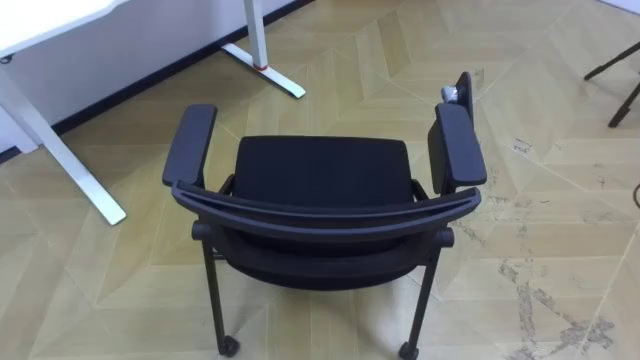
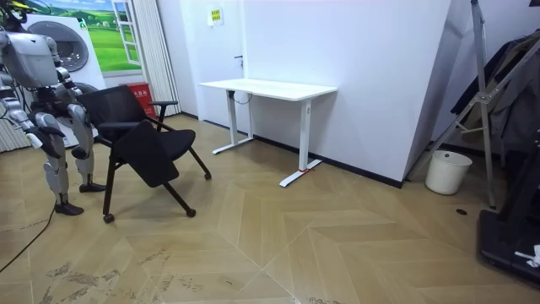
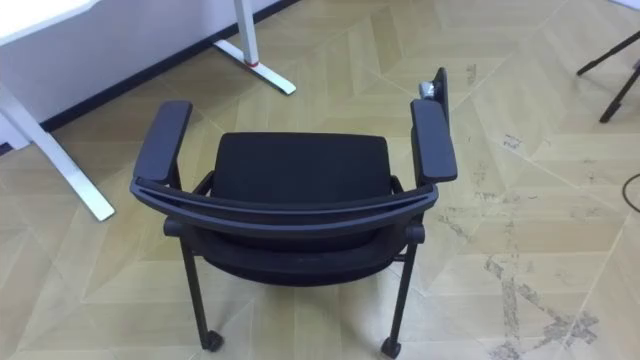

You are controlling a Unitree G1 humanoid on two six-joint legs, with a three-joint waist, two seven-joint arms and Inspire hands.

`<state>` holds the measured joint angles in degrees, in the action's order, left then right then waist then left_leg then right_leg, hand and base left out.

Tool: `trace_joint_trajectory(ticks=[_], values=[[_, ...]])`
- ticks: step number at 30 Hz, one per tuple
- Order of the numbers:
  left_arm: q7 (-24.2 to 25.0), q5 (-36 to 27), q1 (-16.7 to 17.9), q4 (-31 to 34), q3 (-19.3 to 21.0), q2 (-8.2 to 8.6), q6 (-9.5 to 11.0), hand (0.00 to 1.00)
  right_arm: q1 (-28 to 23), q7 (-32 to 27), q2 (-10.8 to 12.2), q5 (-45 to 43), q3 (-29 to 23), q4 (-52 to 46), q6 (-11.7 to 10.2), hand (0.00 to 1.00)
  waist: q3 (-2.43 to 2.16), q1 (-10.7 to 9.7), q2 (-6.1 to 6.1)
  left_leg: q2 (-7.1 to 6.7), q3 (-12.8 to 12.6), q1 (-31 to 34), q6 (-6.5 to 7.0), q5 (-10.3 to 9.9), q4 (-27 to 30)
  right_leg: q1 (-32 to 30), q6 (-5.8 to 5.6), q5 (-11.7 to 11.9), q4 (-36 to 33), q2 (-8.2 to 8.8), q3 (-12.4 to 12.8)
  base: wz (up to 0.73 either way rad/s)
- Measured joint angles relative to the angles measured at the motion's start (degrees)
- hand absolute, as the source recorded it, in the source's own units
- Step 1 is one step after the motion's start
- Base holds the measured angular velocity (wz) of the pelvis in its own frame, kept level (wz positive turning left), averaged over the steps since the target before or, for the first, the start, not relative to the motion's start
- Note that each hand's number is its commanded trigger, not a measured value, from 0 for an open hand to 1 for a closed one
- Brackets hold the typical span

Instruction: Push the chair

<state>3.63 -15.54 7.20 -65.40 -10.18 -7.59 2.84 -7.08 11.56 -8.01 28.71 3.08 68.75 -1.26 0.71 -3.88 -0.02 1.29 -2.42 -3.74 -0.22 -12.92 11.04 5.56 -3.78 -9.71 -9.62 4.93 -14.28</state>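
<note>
You stand just behind the chair (image 1: 320, 190). Its backrest faces you and its seat points toward the white worktop (image 2: 268, 88), so a forward shove should roll it on its castors. I cannot tell whether your hands (image 2: 18, 114) grip anything or hang relaxed.

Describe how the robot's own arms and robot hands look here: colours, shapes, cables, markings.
Seen small in the room view, the robot's near arm is a slim, segmented limb. It has pale silver-grey shell pieces broken by dark, near-black joint sections, matching its silver-grey torso. Cables, markings and anything finer at the arm's end are too small to make out.
</note>
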Motion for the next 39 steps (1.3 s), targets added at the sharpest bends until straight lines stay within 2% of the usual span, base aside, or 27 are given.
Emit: trace_joint_trajectory(ticks=[10, 13, 25, 32, 37, 39], values=[[-0.3, 2.21, -0.14, -0.98, 1.09, 0.21, -0.39, 0.0, 0.38, -4.13, 0.54, -0.08, -1.19, 0.09, 0.17, 0.0, -0.13, -0.61, -0.3, -0.01, -0.15, -0.09, 0.0, 0.0, -0.56, -0.01, 0.0, 0.0, 0.06, -0.13, 1.49, 0.0], [-0.21, 2.21, -0.18, -0.8, 1.11, 0.23, -0.86, 0.0, 0.39, -5.8, 0.65, 0.49, -1.89, 0.03, 1.07, 0.0, -0.22, -0.57, -0.43, -0.01, -0.16, -0.08, 0.0, 0.0, -0.61, -0.08, -0.01, 0.0, 0.08, -0.14, 1.39, 0.0], [-0.33, 1.93, -0.02, -0.98, 2.7, 0.4, -1.61, 0.0, 0.45, -6.66, 0.68, 0.0, -2.52, 0.04, 1.91, 0.0, -0.36, -0.61, -0.18, -0.01, -0.28, -0.14, 0.0, 0.0, -0.38, -0.03, 0.0, 0.0, 0.05, -0.14, 1.54, 0.0], [-0.74, 1.53, 0.06, -1.01, 3.44, 0.38, -1.64, 0.0, 0.22, -7.26, 0.86, -0.32, -4.19, 0.03, 2.11, 0.0, -0.34, -0.65, -0.57, -0.01, -0.65, -0.45, 0.01, -0.02, -0.61, 0.04, 0.0, 0.0, 0.01, -0.14, 1.89, -0.01], [-1.09, 1.56, 0.34, -1.07, 7.28, 0.36, -2.01, 0.0, 0.12, -7.83, 0.82, -1.26, -6.77, 0.06, 2.18, 0.0, -0.45, -0.63, -1.03, -0.01, -0.75, -0.68, 0.01, -0.03, -0.69, 0.06, -0.01, 0.0, -0.01, -0.14, 2.1, 0.0], [-2.43, 1.56, 1.2, -0.97, 10.29, 0.33, -2.03, 0.0, 0.0, -7.87, 0.8, -1.4, -8.55, 0.09, 2.13, 0.0, -0.65, -0.61, -1.38, -0.01, -0.81, -1.19, 0.01, -0.03, -0.69, 0.33, -0.01, -0.01, 0.02, -0.16, 2.07, 0.0]])
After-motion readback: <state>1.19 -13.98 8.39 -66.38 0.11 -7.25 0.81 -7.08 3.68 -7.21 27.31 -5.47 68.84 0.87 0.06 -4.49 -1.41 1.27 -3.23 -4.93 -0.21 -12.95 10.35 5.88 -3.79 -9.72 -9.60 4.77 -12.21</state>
